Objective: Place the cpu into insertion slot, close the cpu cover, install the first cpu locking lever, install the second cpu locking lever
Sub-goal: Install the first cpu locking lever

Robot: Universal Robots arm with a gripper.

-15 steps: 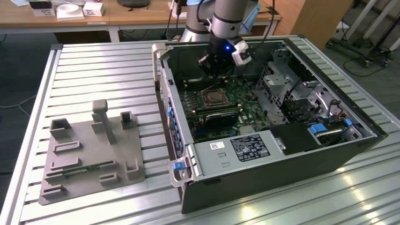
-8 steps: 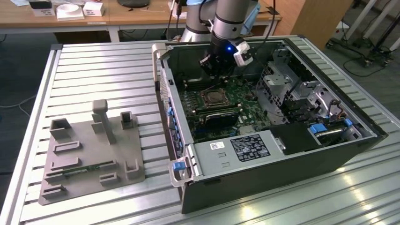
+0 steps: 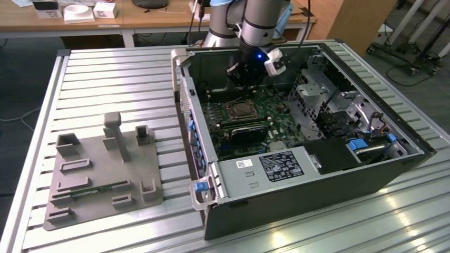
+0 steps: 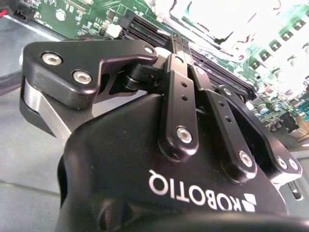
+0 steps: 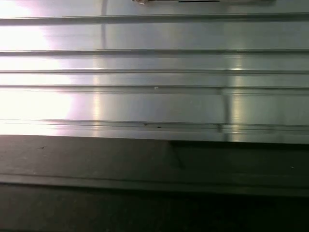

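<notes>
The open computer case [image 3: 211, 174] lies on its side on the slatted table. Its green motherboard [image 3: 246, 126] faces up. The insertion slot [image 3: 241, 110] is a dark square with a silvery rim, in the middle of the board. I cannot tell whether the cpu lies in it, and the cpu cover and levers are too small to make out. My gripper [image 3: 243, 79] hangs inside the case, just above the board and a little behind the slot. In the second wrist view the gripper [image 4: 186, 46] points at long black memory slots [image 4: 145, 24] on the green board.
A grey fixture plate [image 3: 105, 174] with upright posts sits on the table at the exterior view's left. Inside the case are a power supply box [image 3: 281, 166] and a metal drive cage [image 3: 316, 95]. The first wrist view shows table slats [image 5: 154, 96] and a dark case edge [image 5: 154, 159].
</notes>
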